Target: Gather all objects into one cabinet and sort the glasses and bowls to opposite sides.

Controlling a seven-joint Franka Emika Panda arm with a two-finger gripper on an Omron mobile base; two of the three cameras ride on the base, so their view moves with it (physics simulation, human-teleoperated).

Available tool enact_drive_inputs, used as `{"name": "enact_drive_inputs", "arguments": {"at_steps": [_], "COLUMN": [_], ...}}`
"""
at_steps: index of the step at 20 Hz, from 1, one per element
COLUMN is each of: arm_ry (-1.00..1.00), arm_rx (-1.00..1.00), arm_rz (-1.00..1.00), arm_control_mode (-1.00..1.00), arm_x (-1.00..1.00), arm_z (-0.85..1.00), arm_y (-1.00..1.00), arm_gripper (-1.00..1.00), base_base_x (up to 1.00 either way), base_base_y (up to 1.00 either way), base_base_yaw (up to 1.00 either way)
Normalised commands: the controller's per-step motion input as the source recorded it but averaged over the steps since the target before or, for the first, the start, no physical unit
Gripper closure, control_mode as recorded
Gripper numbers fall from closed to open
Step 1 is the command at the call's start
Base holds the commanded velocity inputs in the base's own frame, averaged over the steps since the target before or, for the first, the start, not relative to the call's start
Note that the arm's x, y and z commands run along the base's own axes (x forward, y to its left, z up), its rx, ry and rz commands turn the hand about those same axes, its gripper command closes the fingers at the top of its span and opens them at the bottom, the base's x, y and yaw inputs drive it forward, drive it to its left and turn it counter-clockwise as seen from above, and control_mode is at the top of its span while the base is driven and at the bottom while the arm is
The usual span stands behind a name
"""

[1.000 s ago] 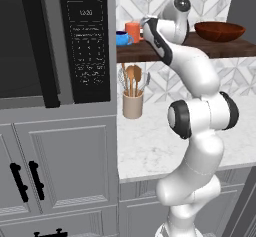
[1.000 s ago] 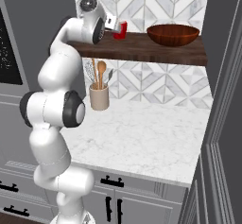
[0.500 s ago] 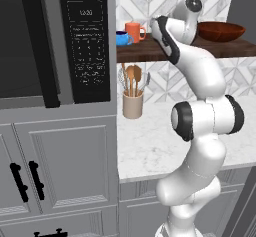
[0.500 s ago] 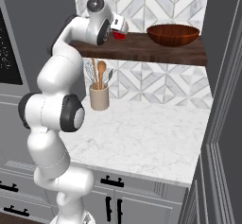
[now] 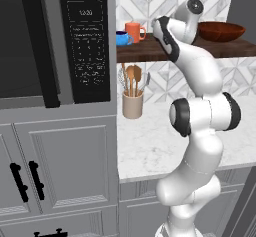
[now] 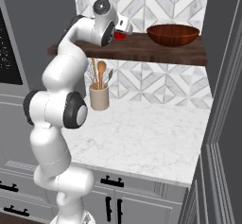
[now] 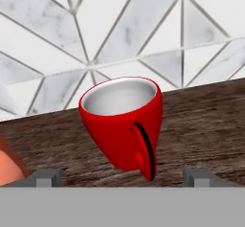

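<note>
Red mug [image 7: 123,122] stands on the wooden shelf [image 7: 201,120], between the gripper's [image 7: 122,177] wide-apart fingers [image 7: 45,177].

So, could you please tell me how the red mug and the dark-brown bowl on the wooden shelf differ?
The glossy red handled mug is small and narrow, while the dark reddish-brown bowl is wide, shallow and far broader. The mug has a handle and the bowl has none. The mug stands right in front of the open fingers; the bowl sits farther along to the right. Both rest upright on the dark wooden plank shelf.
</note>
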Motion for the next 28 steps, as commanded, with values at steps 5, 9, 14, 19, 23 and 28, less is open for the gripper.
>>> {"name": "enact_drive_inputs", "arguments": {"at_steps": [5, 9, 14, 19, 23, 28], "arm_ry": [0.0, 0.0, 0.0, 0.0, 0.0, 0.0], "arm_rx": [0.0, 0.0, 0.0, 0.0, 0.0, 0.0], "arm_rz": [0.0, 0.0, 0.0, 0.0, 0.0, 0.01], "arm_control_mode": [-1.0, -1.0, -1.0, -1.0, -1.0, -1.0], "arm_x": [0.22, 0.22, 0.1, 0.16, 0.17, 0.11], "arm_z": [0.0, 0.0, 0.0, -0.01, -0.02, 0.0], "arm_y": [0.0, -0.03, -0.03, 0.0, 0.0, -0.03], "arm_gripper": [-1.0, -1.0, -1.0, -1.0, 1.0, 1.0], "base_base_x": [0.0, 0.0, 0.0, 0.0, 0.0, 0.0], "base_base_y": [0.0, 0.0, 0.0, 0.0, 0.0, 0.0], "base_base_yaw": [0.0, 0.0, 0.0, 0.0, 0.0, 0.0]}}
